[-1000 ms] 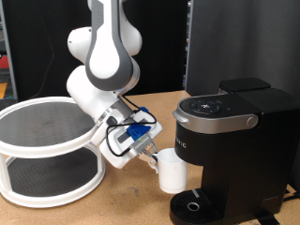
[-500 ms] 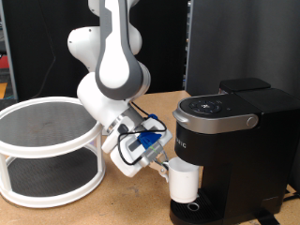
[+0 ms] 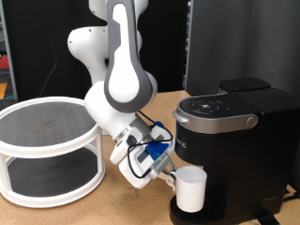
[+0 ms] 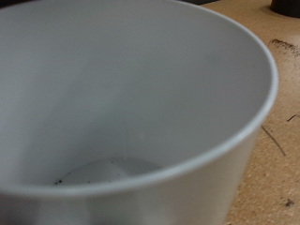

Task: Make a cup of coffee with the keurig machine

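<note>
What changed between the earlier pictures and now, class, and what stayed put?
The gripper carried the cup down and toward the exterior view's right, so it now sits under the brew head on the keurig machine's drip base. The machine and the white round rack did not move.

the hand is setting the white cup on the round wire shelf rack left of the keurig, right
Not quite. The hand has the white cup at the round drip base of the keurig machine, under its spout, not on the wire shelf rack. The exterior view shows this; the rack does stand at that view's left.
</note>
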You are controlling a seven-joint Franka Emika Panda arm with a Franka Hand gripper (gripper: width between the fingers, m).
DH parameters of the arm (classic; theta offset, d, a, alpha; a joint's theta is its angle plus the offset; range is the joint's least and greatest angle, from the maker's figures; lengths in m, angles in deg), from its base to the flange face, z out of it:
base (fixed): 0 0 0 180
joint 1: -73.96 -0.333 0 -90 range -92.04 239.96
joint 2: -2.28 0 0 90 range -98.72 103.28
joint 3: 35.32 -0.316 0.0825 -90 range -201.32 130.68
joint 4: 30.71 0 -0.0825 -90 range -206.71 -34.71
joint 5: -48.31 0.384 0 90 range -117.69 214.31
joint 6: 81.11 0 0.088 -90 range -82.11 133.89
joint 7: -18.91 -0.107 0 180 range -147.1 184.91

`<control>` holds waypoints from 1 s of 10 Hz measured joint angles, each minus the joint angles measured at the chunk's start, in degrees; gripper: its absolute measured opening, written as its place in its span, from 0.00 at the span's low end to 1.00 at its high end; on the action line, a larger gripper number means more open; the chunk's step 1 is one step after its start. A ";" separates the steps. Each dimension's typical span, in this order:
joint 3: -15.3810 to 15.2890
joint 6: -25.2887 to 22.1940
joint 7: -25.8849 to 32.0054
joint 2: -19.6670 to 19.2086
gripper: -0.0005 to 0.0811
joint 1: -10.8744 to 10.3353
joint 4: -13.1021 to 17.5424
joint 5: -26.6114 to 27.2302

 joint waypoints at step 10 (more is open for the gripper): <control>-1.67 -0.30 3.61 -3.70 0.36 -0.33 -0.07 3.35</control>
